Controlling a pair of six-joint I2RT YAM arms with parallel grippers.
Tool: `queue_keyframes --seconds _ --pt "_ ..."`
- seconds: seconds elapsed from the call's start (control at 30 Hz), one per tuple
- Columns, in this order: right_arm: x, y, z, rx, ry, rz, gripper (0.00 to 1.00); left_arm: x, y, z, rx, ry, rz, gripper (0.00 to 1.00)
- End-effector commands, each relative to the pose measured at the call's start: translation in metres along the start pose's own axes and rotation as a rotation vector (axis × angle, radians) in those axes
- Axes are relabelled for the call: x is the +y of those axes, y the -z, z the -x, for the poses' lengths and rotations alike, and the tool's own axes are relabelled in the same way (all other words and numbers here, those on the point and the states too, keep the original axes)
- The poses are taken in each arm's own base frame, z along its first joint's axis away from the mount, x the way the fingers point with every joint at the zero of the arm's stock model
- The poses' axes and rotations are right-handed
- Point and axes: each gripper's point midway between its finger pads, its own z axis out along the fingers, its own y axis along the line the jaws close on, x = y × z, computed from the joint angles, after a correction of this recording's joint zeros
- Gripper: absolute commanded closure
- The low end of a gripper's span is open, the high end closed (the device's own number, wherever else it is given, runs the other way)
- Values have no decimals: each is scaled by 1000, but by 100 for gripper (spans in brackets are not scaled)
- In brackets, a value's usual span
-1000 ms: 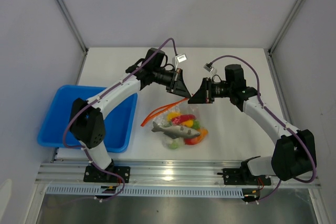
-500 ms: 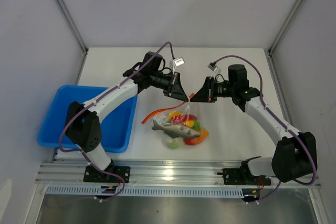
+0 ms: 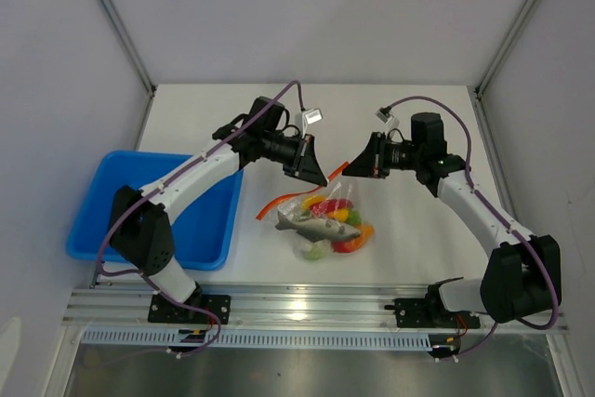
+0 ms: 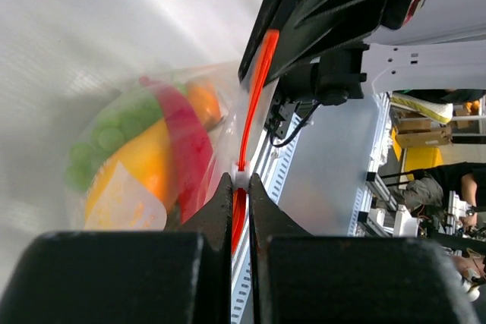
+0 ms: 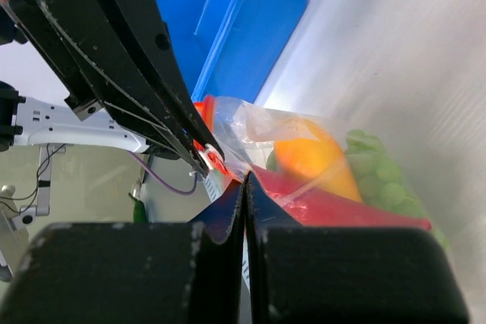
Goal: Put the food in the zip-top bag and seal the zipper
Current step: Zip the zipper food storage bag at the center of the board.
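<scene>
The zip-top bag (image 3: 327,230) lies mid-table, full of the food: a grey fish (image 3: 311,223), yellow, red and green pieces. Its zipper (image 3: 277,202) is a red strip running up to both grippers. My left gripper (image 3: 319,177) is shut on the zipper (image 4: 257,81) just behind its white slider (image 4: 241,178). My right gripper (image 3: 351,172) is shut on the bag's mouth edge (image 5: 235,130), a short way from the left gripper (image 5: 129,58). In the left wrist view the food (image 4: 144,157) shows through the bag. The right wrist view shows an orange piece (image 5: 315,157).
A blue tray (image 3: 102,230) stands at the left, and also shows in the right wrist view (image 5: 243,28). The metal rail (image 3: 316,304) runs along the near edge. Grey walls close the back and the sides.
The two grippers have drawn a little apart, the left one leftwards and the right one rightwards. The zipper is now stretched between them, and the bag has shifted slightly right.
</scene>
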Motion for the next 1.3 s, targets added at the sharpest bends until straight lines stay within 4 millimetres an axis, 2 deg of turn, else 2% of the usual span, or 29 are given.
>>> queue_keyframes --seconds 0.0,0.5,0.7,0.8,0.87,0.9,0.93,0.97,1.0,1.13,1.27 --pt "7 10 28 -108 82 -11 100 -6 15 -16 25 -8 44 100" --pt "-24 18 41 -159 16 -117 100 15 34 -43 29 56 233 99" --pt "-29 19 48 -175 3 -126 100 12 41 -49 32 81 260 100" --pt "-21 17 51 -169 23 -68 100 7 45 -51 28 80 259 99" --pt "-7 9 42 -105 61 1 100 4 47 -49 19 67 255 99" --pt "2 8 44 -82 116 32 100 2 46 -47 16 60 247 99" --pt "2 3 39 -47 111 56 100 0 46 -47 22 57 232 99" --pt "14 3 35 -10 121 119 100 -1 45 -46 20 53 223 100" --pt "17 2 34 -3 126 136 100 -2 44 -45 20 51 215 100" --pt "31 -3 35 26 164 199 71 -7 44 -43 14 41 187 99" --pt "30 -11 28 63 148 220 66 -10 45 -40 11 31 181 99"
